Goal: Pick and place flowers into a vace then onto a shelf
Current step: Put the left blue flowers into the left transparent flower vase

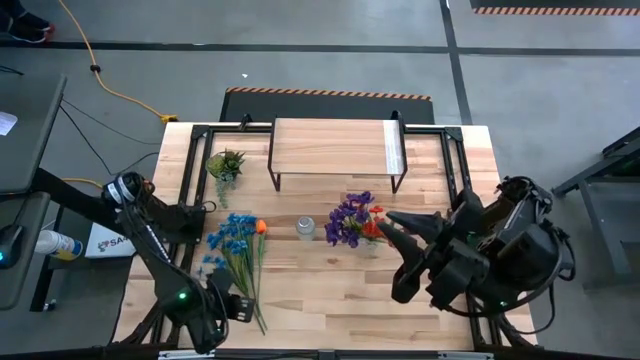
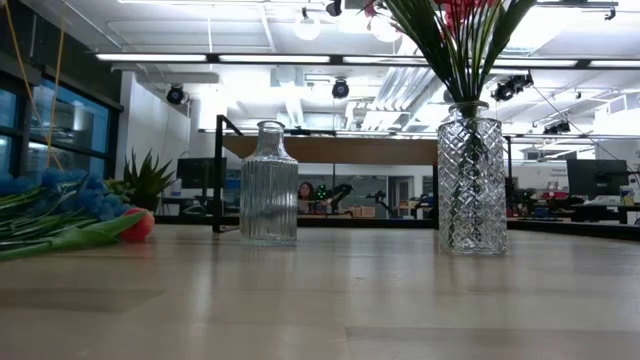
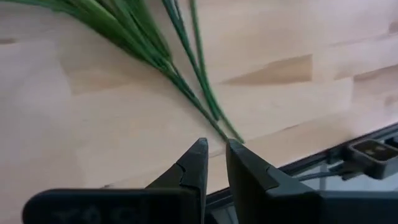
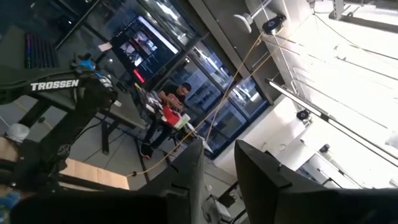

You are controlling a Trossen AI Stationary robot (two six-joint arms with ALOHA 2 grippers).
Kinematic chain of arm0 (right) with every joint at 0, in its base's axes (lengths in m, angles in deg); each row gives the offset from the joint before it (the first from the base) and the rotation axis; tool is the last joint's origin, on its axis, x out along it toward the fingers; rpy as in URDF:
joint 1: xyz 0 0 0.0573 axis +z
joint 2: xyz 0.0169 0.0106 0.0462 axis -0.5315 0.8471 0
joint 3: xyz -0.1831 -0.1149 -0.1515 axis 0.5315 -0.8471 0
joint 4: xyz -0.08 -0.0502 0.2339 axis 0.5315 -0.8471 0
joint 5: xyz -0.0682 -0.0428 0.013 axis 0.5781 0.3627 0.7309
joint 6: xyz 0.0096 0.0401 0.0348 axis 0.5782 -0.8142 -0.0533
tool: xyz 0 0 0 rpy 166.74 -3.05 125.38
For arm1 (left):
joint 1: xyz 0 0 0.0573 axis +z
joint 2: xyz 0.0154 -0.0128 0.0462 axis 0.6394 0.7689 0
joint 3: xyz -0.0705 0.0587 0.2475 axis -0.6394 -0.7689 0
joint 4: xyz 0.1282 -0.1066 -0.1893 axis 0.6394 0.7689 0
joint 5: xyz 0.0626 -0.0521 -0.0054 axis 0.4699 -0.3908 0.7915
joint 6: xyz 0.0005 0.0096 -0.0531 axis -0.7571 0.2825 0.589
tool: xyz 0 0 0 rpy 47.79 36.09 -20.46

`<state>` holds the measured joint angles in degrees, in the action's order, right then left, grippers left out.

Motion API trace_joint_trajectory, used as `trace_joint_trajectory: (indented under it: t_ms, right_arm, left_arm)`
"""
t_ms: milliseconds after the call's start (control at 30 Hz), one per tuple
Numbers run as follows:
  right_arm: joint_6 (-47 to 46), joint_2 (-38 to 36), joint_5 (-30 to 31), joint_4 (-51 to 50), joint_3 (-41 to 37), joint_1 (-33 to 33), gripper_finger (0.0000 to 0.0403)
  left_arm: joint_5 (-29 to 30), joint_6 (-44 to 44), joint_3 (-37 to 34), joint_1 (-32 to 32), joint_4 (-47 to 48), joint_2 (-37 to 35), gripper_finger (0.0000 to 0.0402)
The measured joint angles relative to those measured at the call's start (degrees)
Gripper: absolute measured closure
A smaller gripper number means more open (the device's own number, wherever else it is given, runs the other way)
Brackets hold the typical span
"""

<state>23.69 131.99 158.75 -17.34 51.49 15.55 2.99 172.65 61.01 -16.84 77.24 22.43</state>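
The shelf [image 1: 330,143] at the back of the surface [image 1: 330,290] holds nothing. Red and purple flowers [image 1: 355,220] stand in a cut-glass vase [image 2: 471,180]; the blue bunch [image 1: 235,245] lies flat beside an unfilled ribbed vase [image 2: 269,185]. Left claw [image 3: 213,163] hangs narrow and unloaded over the stems; right claw [image 4: 217,180], narrow, holds nothing.

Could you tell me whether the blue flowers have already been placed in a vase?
No, the blue flowers lie flat on the table, and the ribbed vase stands empty.

Dark arms; white "TROSSEN" lettering; wedge-shaped black fingers [image 3: 189,171].
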Motion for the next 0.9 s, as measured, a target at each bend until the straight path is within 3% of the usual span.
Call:
trace_joint_trajectory:
  t_ms: [433, 600, 900]
  right_arm:
    - [1.41, -1.22, -0.27, -1.20, 0.00, 1.67, 0.0320]
    - [1.38, -1.73, -0.27, -3.10, 0.00, 1.90, 0.0320]
    - [1.30, -1.85, -0.37, -4.06, 0.00, 2.01, 0.0320]
  left_arm:
    - [-1.41, -0.16, 0.02, 4.89, -2.72, 1.11, 0.0374]
    - [-1.69, 0.23, 0.01, 4.84, -6.06, 2.07, 0.0333]
    - [-8.81, 1.75, -0.02, 5.69, -9.86, 6.67, 0.0255]
